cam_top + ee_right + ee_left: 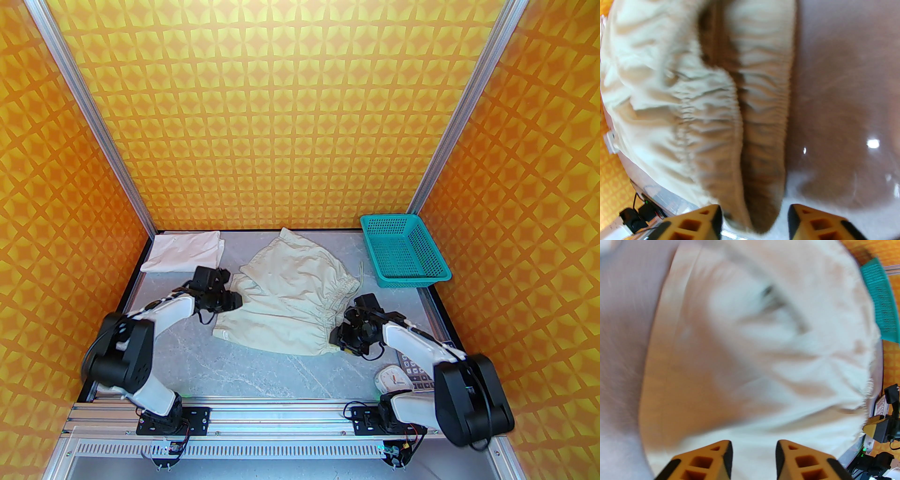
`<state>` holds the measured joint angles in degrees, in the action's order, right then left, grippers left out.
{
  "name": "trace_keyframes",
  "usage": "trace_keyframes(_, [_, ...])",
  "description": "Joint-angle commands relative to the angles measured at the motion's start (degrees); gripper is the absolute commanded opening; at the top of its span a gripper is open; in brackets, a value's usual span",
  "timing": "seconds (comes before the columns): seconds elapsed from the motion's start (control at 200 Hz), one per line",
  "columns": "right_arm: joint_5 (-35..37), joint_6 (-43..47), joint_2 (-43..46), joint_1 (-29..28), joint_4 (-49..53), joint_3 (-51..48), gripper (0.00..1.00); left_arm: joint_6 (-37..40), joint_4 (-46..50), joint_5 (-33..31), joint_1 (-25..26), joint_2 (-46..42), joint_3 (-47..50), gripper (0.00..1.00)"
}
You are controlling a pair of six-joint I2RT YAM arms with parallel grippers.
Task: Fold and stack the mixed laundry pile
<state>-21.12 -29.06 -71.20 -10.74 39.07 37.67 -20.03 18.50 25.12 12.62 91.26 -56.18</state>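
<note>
Looking at the shorts first, they lie rumpled and partly doubled over mid-table, with the folded white T-shirt off at the far left corner. The left gripper sits at the leg side, jaws parted over the cloth, nothing pinched as far as I can tell. The right gripper has its jaws apart too, the gathered waistband running between them. My worry: closing here could catch just one layer — then the fold drags crooked or bunches. The teal basket sits well apart.
</note>
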Motion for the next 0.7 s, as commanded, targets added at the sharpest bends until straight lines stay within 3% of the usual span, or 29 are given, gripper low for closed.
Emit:
trace_keyframes(0.0, [6.6, 0.8, 2.0, 0.4, -0.4, 6.1, 0.61, 3.1, 2.5, -1.6, -0.6, 3.6, -4.7, 0.37])
trace_keyframes(0.07, [4.9, -0.3, -1.3, 0.3, -4.5, 9.2, 0.61, 2.9, 1.6, -1.7, -0.6, 9.0, -8.3, 0.36])
trace_keyframes(0.17, [0.4, -2.1, -8.5, -0.1, -11.2, 12.9, 0.56, 2.1, 0.8, -1.5, -0.6, 16.6, -14.4, 0.22])
trace_keyframes(0.35, [0.0, -2.6, -23.1, -1.8, -17.3, 19.2, 0.55, -0.3, -0.7, -0.4, -0.7, 26.5, -22.0, 0.11])
trace_keyframes(0.46, [3.5, -2.0, -30.0, -1.7, -17.6, 23.1, 0.55, -4.2, -4.1, -5.9, -2.0, 25.6, -18.2, 0.05])
trace_keyframes(0.695, [6.6, 0.3, -35.5, 0.7, -13.7, 28.7, 0.56, -6.8, -6.8, -10.9, -6.1, 16.6, -7.6, 0.07])
